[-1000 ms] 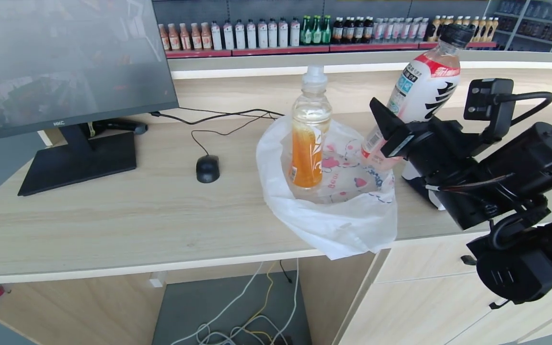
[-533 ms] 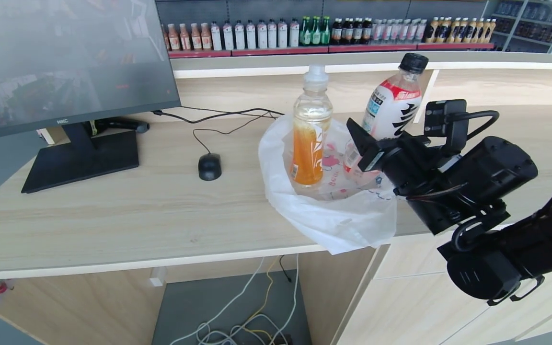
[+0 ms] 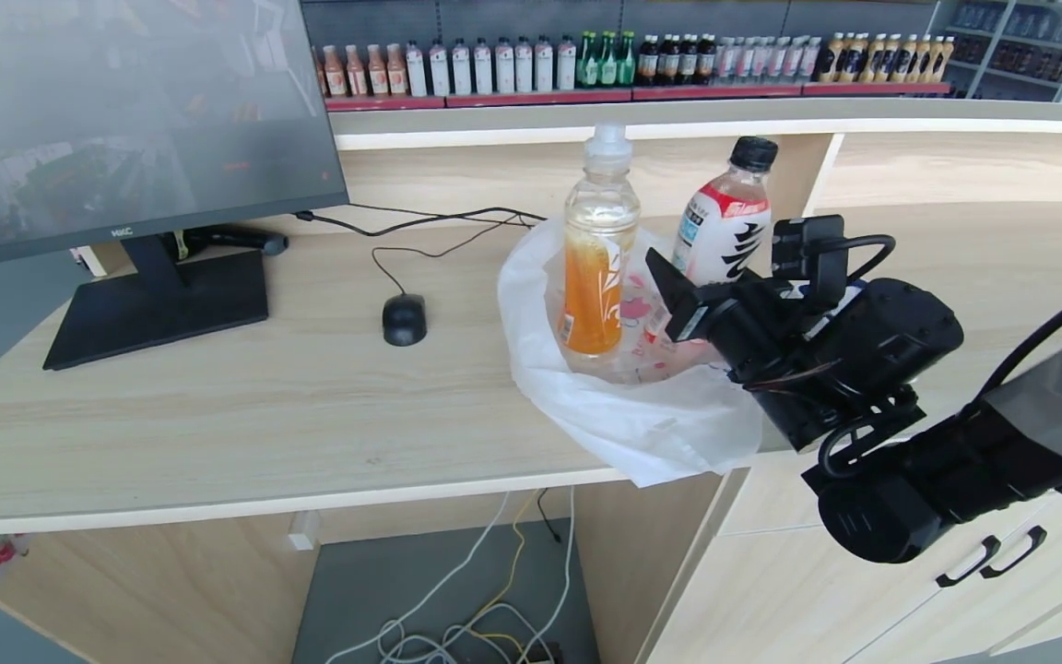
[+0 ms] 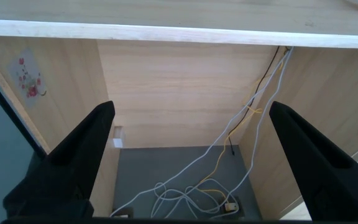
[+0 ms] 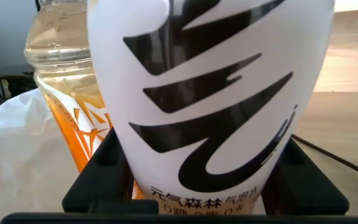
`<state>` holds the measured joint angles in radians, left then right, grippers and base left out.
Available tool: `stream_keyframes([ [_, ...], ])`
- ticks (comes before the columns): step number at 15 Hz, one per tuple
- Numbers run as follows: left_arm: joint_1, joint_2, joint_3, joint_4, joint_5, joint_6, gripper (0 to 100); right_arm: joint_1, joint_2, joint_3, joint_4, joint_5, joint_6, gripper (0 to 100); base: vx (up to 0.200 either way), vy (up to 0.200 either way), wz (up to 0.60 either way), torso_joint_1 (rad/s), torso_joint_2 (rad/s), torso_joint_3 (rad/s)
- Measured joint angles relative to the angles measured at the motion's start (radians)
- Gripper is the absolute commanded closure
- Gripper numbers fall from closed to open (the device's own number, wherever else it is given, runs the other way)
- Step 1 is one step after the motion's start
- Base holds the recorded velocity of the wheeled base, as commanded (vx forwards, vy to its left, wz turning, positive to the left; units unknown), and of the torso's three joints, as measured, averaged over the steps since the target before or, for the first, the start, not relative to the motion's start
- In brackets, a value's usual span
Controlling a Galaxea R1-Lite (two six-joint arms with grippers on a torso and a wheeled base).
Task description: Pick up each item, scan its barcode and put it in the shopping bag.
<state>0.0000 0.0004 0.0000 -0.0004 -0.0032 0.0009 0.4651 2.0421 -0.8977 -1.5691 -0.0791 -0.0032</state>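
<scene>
Two bottles on record at the white shopping bag (image 3: 642, 420), itself slumped open on the wooden counter (image 3: 264, 406) at its front edge. Found the right gripper (image 3: 704, 302) clamped on the lower body of a white-labelled bottle (image 3: 723, 235) bearing bold black strokes: black cap well above the jaws, bottle tilted with the cap end toward the robot's right, base just below the jaws and over the bag's open mouth. Could not establish whether that base touches the bag's floor. Logged an orange drink bottle (image 3: 593, 277) with a clear cap, upright inside the same bag, just beside the jaws on the robot's left. Could not confirm contact between the two bottles from the right wrist view, only close proximity. Found the left gripper (image 4: 190, 112) below counter level, jaws spread wide. Noted, in the gap between those jaws and well beyond them, a recess under the counter with loose white and yellow cables (image 4: 229, 143). Recorded a computer mouse (image 3: 403, 319) and a monitor (image 3: 125, 120) on the counter, both well apart from the right jaws on the robot's left. Noted a shelf (image 3: 586, 92) of bottled drinks far beyond the right jaws.
</scene>
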Motion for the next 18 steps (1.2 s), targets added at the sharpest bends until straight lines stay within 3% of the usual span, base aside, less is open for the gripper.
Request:
stream_keyframes([
  [18,0.0,0.0,0.0,0.0,0.0,0.001,0,0.0,0.1,-0.027,-0.003,0.002,-0.022,100,0.0,0.0,0.0,0.0,0.0,0.0],
])
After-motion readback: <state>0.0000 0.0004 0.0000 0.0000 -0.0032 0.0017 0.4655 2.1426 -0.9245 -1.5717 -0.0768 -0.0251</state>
